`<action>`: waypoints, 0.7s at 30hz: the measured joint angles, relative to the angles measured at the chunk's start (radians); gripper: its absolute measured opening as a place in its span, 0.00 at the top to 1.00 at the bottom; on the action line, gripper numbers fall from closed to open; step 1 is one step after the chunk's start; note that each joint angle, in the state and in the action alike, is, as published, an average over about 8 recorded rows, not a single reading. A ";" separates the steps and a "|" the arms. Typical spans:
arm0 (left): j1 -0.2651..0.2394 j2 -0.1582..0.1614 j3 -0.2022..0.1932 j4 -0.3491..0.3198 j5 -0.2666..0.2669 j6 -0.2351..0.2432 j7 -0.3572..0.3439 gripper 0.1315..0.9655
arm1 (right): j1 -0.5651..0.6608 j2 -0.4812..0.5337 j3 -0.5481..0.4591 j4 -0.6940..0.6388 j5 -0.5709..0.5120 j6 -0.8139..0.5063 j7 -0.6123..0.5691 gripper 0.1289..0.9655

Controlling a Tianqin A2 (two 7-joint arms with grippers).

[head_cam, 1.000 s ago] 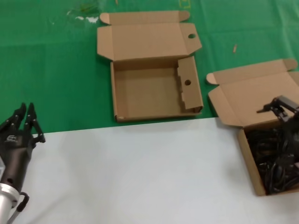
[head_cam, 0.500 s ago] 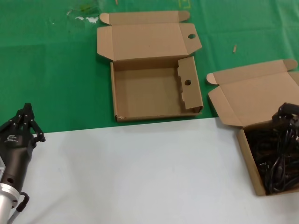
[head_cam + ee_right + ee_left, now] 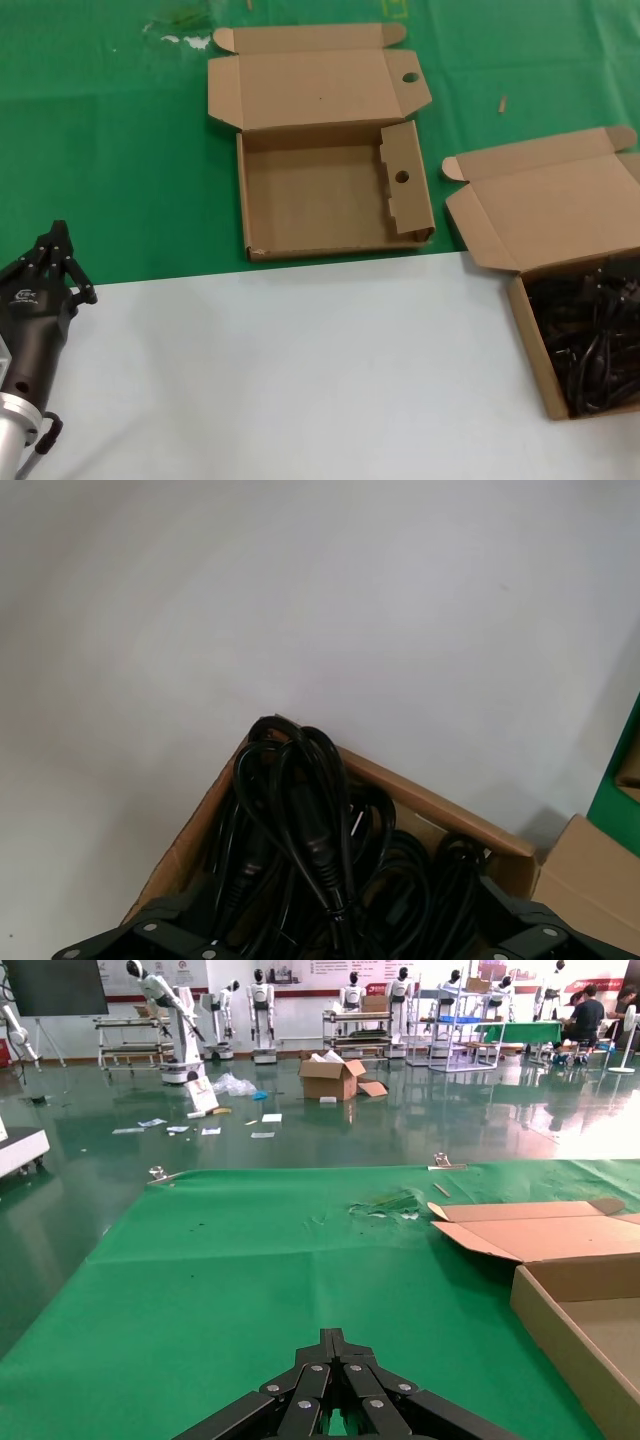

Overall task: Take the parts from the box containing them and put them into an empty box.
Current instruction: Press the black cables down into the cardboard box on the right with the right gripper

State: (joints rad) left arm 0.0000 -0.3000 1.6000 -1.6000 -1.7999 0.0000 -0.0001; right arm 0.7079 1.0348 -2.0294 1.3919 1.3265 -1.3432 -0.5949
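The parts, black coiled cables [image 3: 585, 340], fill the plain-lidded box [image 3: 528, 335] at the right edge of the head view, its lid [image 3: 540, 200] folded back. My right gripper [image 3: 624, 282] is down inside that box. In the right wrist view its jaws [image 3: 340, 942] stand wide apart over the cables [image 3: 300, 800], with the box wall [image 3: 430, 802] beyond. The empty box [image 3: 330, 200], with round holes in its lid tab and side flap, lies open on the green cloth at the middle back. My left gripper [image 3: 57, 240] [image 3: 333, 1337] rests shut at the near left.
The near half of the table is white [image 3: 300, 370] and the far half is green cloth [image 3: 110, 150]. Clear scraps [image 3: 185, 25] and a small stick [image 3: 503, 102] lie on the cloth. The empty box's wall [image 3: 560, 1325] sits right of my left gripper.
My right gripper has dropped from above the box rim down among the cables. My left gripper's fingers have come together, and that arm has stayed in place.
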 joint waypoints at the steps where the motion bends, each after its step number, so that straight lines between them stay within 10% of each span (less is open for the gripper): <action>1: 0.000 0.000 0.000 0.000 0.000 0.000 0.000 0.99 | -0.001 -0.002 -0.001 -0.006 0.000 0.003 -0.005 0.06; 21: 0.000 0.000 0.000 0.000 0.000 0.000 0.000 0.99 | 0.034 -0.048 -0.028 -0.098 -0.017 0.015 -0.041 0.47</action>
State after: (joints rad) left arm 0.0000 -0.3000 1.6000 -1.6000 -1.7997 0.0000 -0.0006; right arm 0.7422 0.9871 -2.0574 1.2935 1.3097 -1.3283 -0.6360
